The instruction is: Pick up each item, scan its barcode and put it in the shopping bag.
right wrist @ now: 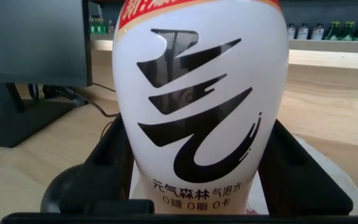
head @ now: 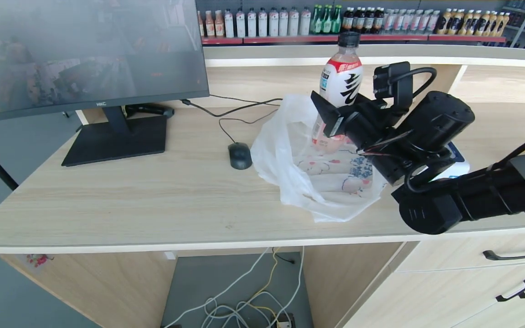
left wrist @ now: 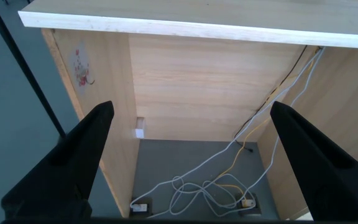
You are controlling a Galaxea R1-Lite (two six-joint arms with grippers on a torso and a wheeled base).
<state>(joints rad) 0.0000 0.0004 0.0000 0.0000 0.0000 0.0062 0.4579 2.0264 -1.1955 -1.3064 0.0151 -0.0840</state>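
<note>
Bottle point(right wrist: 197, 112) clamped in right jaws, middle hidden | shopping bag point(head: 290, 182) beneath | left jaws apart, facing counter point(left wrist: 197, 25)

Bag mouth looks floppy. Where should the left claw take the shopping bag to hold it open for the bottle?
I'd pinch the shopping bag at its raised rim on the mouse side, coming in from the robot's left over the counter. That edge stands up free, while the right claw with the bottle crowds the other side.

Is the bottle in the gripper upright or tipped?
Upright: white-labelled plastic bottle, black cap on top, held low by the right gripper.
</note>
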